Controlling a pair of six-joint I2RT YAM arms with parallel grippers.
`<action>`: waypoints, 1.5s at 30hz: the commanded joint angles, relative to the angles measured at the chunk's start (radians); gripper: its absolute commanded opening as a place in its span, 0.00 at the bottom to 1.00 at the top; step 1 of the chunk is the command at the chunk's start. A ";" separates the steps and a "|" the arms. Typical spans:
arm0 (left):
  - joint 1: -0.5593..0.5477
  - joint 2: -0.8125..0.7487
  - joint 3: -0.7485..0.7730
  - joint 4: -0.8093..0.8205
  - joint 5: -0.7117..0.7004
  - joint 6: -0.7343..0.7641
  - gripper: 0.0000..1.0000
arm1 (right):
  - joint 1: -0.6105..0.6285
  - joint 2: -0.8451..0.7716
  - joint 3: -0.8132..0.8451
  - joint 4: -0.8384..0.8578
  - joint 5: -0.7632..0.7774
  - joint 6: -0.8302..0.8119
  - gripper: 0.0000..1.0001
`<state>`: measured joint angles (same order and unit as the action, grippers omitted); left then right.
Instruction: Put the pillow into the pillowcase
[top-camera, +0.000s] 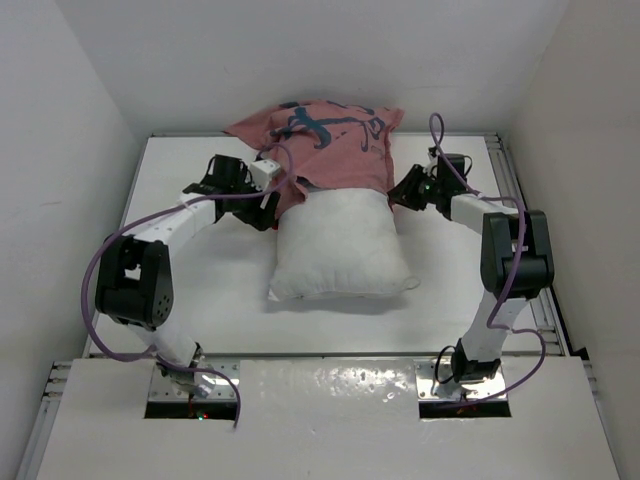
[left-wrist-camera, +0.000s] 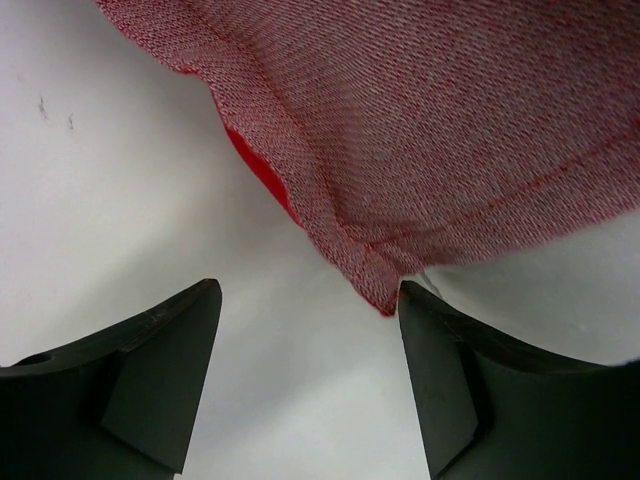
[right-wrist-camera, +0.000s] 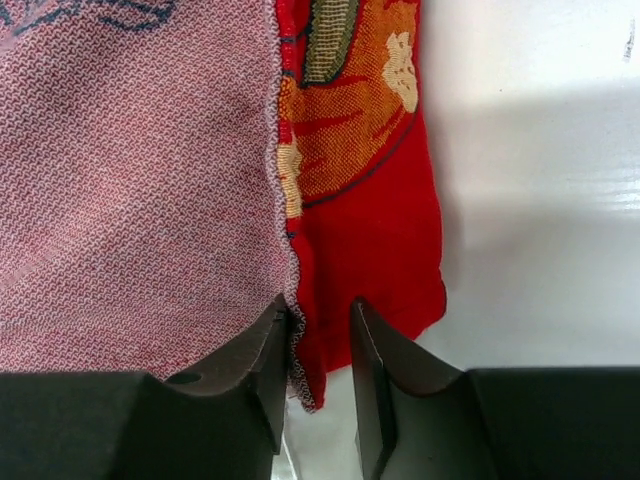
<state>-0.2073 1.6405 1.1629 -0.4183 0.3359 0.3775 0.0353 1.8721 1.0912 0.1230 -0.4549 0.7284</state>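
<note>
I find the left gripper (left-wrist-camera: 308, 290) spread wide, with the woven pink pillowcase (left-wrist-camera: 420, 130) corner hanging just ahead of it. Right gripper (right-wrist-camera: 320, 305) narrow, red hem between, unclamped. Plump white pillow (top-camera: 340, 245) part-covered.

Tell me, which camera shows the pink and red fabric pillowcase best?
The top external view: it shows the whole pillowcase, covering the far end of the plump white pillow. The left wrist view shows just a pink hemmed corner by the open left gripper; the right wrist view just its edge between the fingers of the right gripper.
</note>
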 joint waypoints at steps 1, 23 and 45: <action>0.006 0.007 0.024 0.096 -0.018 -0.044 0.69 | 0.002 -0.008 -0.011 0.020 -0.013 -0.027 0.28; 0.019 0.057 0.093 0.082 0.123 0.040 0.48 | 0.002 -0.080 -0.043 -0.013 0.013 -0.101 0.00; 0.123 0.004 0.225 -0.045 0.356 -0.020 0.00 | 0.009 -0.273 -0.051 -0.143 -0.050 -0.199 0.00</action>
<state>-0.1413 1.7416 1.2972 -0.4690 0.6056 0.3729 0.0357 1.6913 1.0225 0.0307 -0.4343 0.5632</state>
